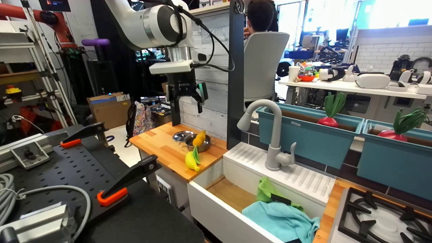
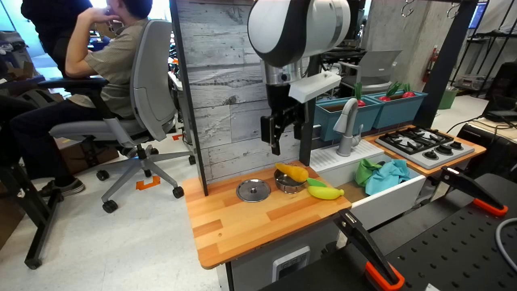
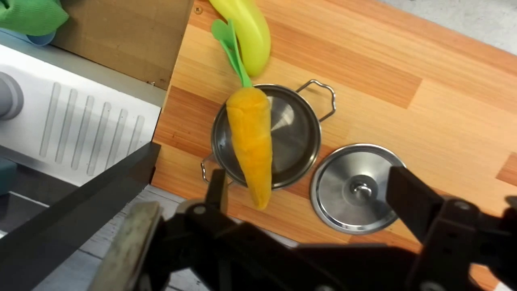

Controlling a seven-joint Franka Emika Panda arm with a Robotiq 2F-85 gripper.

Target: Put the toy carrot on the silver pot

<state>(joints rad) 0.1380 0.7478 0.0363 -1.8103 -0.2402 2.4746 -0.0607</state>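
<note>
The toy carrot (image 3: 252, 141) lies across the silver pot (image 3: 297, 145), over its rim. Its narrow orange tip sticks out past one side and its green leaves past the opposite side. Both exterior views also show the carrot (image 1: 199, 138) (image 2: 297, 173) on the pot (image 1: 205, 147) (image 2: 287, 187). The pot stands on the wooden counter. My gripper (image 3: 309, 188) is open and empty, with its fingers wide apart. Both exterior views show the gripper (image 1: 186, 104) (image 2: 287, 139) well above the counter, apart from the carrot and pot.
The pot's lid (image 3: 347, 210) lies flat beside the pot. A yellow banana-like toy (image 2: 325, 192) lies by the carrot's leaves. The white sink (image 1: 233, 216) with green and blue cloths (image 1: 280, 219) adjoins the counter. A plank wall (image 2: 246, 121) and dark post (image 1: 236, 84) stand behind.
</note>
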